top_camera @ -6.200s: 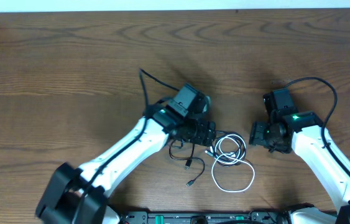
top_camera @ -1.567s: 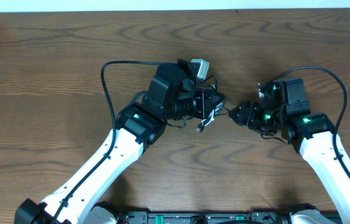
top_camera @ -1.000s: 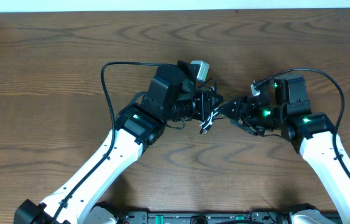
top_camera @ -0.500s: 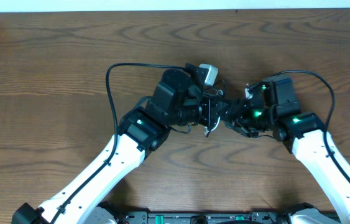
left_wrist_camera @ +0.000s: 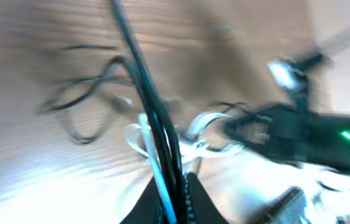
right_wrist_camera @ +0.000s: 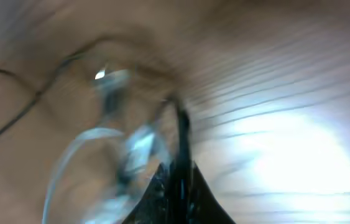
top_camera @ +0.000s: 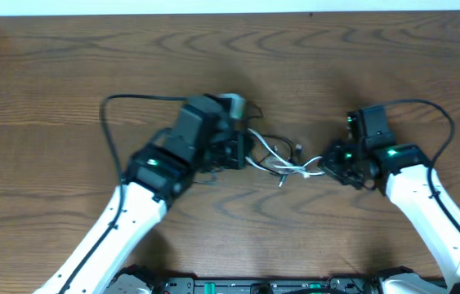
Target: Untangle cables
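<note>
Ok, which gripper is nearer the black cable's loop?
Left. The left gripper is right beside the loop of the black cable, holding that cable; the right gripper is farther off, pinching the stretched white cable on the loop's far side.

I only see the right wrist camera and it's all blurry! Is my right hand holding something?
Observer: Yes. Overhead, your right hand is shut on the white cable.
Operator: Where does the cable go?
Observer: It stretches across the table to the left hand, which looks shut on it too.
Operator: Where's the black one?
Observer: The black cable loops just above the white one, between the two hands, and seems tangled with it.
</note>
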